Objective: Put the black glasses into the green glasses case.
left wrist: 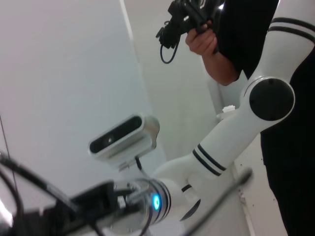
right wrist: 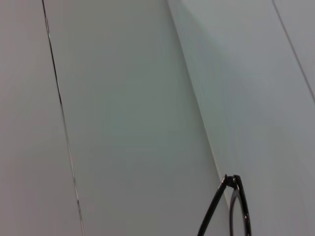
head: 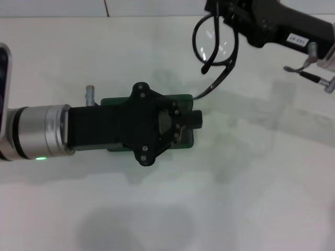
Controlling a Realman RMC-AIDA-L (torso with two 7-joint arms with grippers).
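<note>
The green glasses case (head: 184,100) lies on the white table (head: 261,198) near the middle, mostly covered by my left gripper (head: 194,119), which reaches in from the left and sits right over it. Only the case's green edges show around the gripper. My right gripper (head: 224,18), at the top right, is shut on the black glasses (head: 214,44) and holds them in the air, beyond the case and to its right. One temple arm hangs down towards the case's far right corner. Part of the glasses' frame also shows in the right wrist view (right wrist: 237,206).
A small grey metal piece (head: 90,94) stands on my left gripper's arm. The left wrist view shows the robot's white arm (left wrist: 236,132), its wrist camera (left wrist: 125,137) and a person in black (left wrist: 290,187) standing close behind.
</note>
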